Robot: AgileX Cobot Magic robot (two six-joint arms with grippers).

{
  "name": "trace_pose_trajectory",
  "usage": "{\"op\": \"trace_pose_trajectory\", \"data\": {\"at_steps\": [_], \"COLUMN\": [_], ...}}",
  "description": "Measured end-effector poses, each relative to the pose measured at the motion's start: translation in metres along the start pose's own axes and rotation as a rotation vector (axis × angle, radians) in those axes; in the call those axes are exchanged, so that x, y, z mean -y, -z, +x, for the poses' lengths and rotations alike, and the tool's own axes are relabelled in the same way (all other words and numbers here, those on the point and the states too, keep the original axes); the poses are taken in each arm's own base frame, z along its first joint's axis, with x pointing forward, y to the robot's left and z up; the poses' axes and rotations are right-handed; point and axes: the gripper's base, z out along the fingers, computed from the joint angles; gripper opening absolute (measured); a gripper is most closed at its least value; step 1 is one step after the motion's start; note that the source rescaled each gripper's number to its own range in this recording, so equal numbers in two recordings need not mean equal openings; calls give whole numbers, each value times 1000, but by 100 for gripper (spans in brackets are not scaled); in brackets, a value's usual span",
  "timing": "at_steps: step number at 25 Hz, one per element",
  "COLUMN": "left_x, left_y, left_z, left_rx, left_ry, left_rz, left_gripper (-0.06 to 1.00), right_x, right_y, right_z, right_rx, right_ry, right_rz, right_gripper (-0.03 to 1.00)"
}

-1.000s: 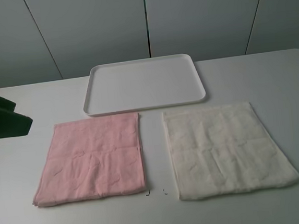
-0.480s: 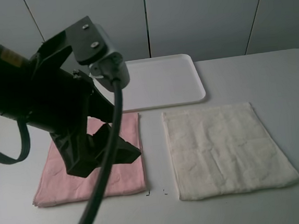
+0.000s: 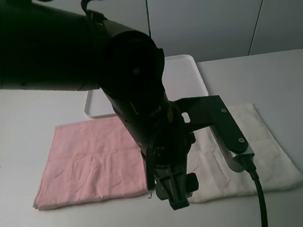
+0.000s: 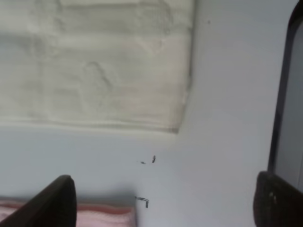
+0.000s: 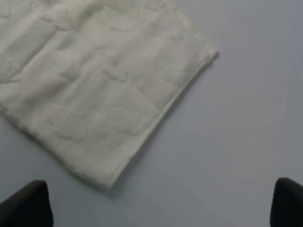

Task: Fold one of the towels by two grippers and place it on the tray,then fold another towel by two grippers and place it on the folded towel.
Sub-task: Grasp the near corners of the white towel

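Observation:
A pink towel lies flat on the left of the table. A cream towel lies flat on the right, partly hidden by my left arm. The white tray stands behind them, mostly hidden by the arm. My left gripper hangs above the gap between the towels near their front edges. In the left wrist view it is open and empty, above the cream towel's corner and the pink towel's corner. My right gripper is open and empty above another corner of the cream towel; it does not show in the high view.
The grey table ends at a grey panelled wall at the back. Small dark marks sit on the table between the towels' front corners. My left arm's camera bracket and cable hang over the cream towel.
My left arm has swung in from the left edge, passed over the pink towel, and now hangs over the gap between the towels. The towels and tray have not moved.

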Motion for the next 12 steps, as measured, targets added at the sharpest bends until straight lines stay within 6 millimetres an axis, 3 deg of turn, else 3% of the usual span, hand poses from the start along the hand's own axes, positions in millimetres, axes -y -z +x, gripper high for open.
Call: {"op": "trace_pose_trajectory", "data": {"at_steps": [6, 12], "left_x": [-3, -5], "left_y": [-46, -57], "left_z": [1, 0], "left_rx": [-101, -89], "left_ry": [8, 6], "left_rz": [38, 30], "left_gripper": [96, 96], "right_x": [-2, -7], "right_y": [-2, -13], "right_z": [2, 11], "right_rx": [-15, -64], "right_ry": [1, 2], "right_rz": [-16, -51], "right_gripper": [100, 100]}}
